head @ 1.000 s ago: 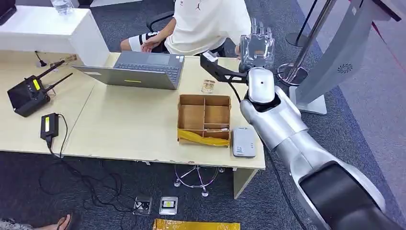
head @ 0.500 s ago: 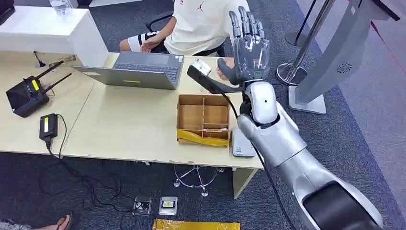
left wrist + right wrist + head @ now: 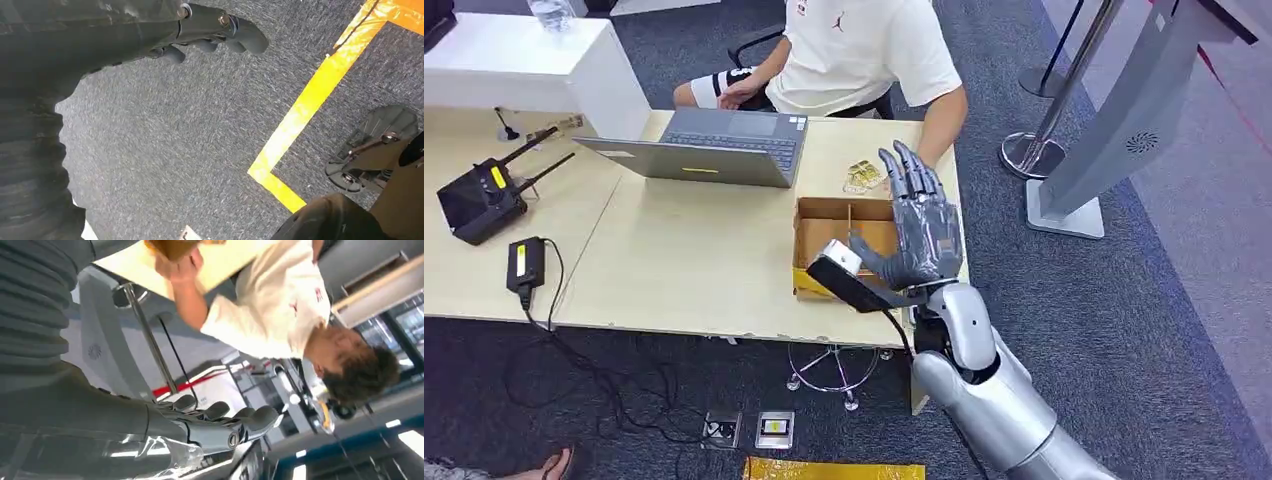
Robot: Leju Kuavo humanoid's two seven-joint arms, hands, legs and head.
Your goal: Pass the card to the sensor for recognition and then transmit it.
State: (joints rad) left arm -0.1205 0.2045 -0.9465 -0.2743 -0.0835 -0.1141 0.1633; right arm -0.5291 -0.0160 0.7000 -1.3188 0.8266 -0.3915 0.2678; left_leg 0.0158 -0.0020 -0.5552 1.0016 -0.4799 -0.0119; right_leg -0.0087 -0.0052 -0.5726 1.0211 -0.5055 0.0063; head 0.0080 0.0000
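My right hand hovers over the right side of the brown compartment box, fingers spread and holding nothing. Its fingers also look bare in the right wrist view. A small pile of gold-printed cards lies on the table just beyond the box. My wrist and forearm cover the table's front right corner, where the white card reader lay a moment ago. My left hand hangs over the grey carpet with nothing in it.
A person in a white shirt sits behind the table, one forearm reaching down near the cards. A laptop, a black radio unit and a charger lie on the table. A grey kiosk stand is at the right.
My right hand has dropped from high up near the person and pulled back toward me, ending above the box. It now hides the white reader. The person's arm has come into sight.
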